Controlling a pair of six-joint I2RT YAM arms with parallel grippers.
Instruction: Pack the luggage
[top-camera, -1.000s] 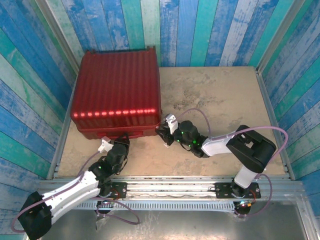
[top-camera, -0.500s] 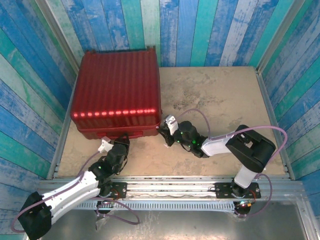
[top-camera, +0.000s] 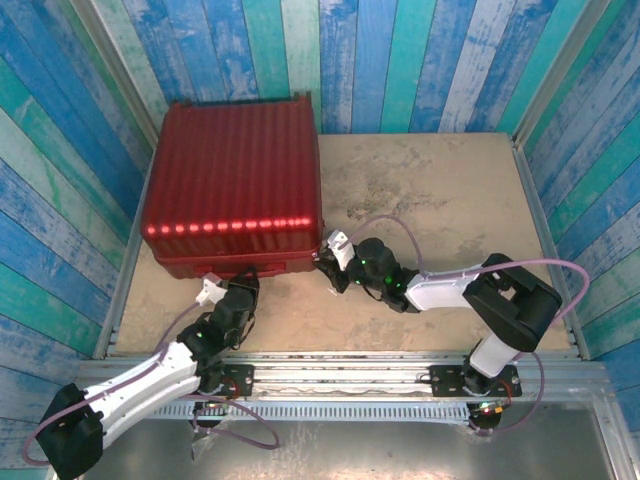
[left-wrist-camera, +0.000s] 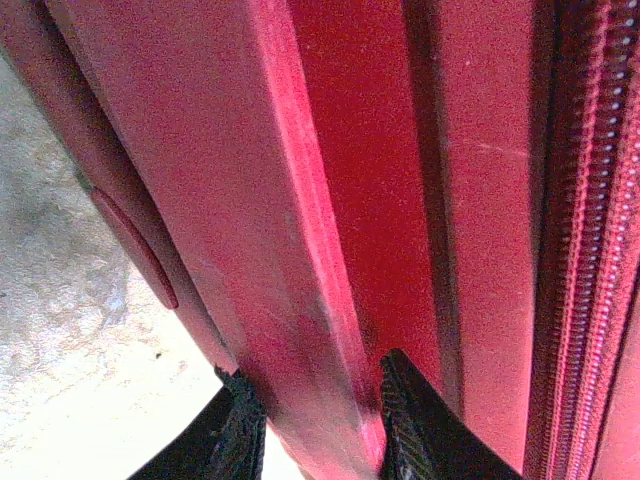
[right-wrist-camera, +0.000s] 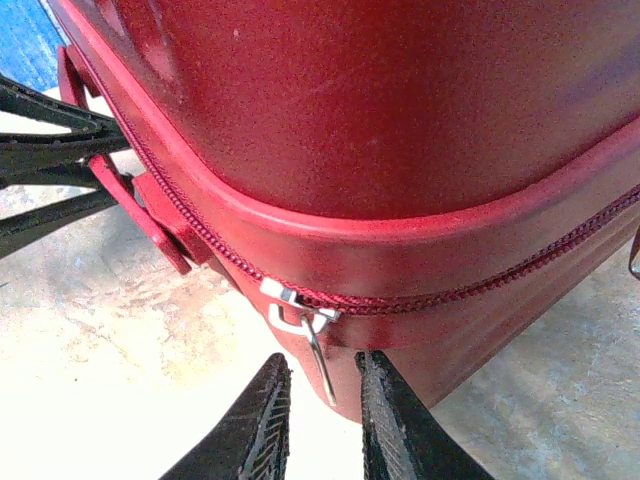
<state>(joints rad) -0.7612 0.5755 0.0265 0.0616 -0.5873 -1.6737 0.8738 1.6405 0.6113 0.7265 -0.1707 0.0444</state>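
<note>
1 change is evident over the last second: the right gripper (top-camera: 330, 263) has crept a little left toward the near right corner of the suitcase (top-camera: 235, 185), and its elbow has swung outward to the right. The left gripper (top-camera: 240, 287) and the suitcase have not moved. The suitcase lies closed and flat at the far left of the table (top-camera: 450, 190), its back against the walls. In the right wrist view the right gripper (right-wrist-camera: 318, 425) has its 2 fingers slightly apart just below the zipper pull (right-wrist-camera: 300, 315). The thin metal tab hangs down toward the gap, and nothing is gripped. In the left wrist view the left gripper (left-wrist-camera: 320, 435) has 1 finger on each side of a raised red ridge on the suitcase's near side. The ridge fills the gap, so the jaws appear clamped on it. The likely meaning is that the left arm steadies the suitcase while the right arm lines up on the pull to work the zipper. Whether the zipper is fully run cannot be told. The table is pale beige and mottled like stone, with bare space to the right. The walls (top-camera: 420, 60) are vertical planks painted blue, teal and white.
</note>
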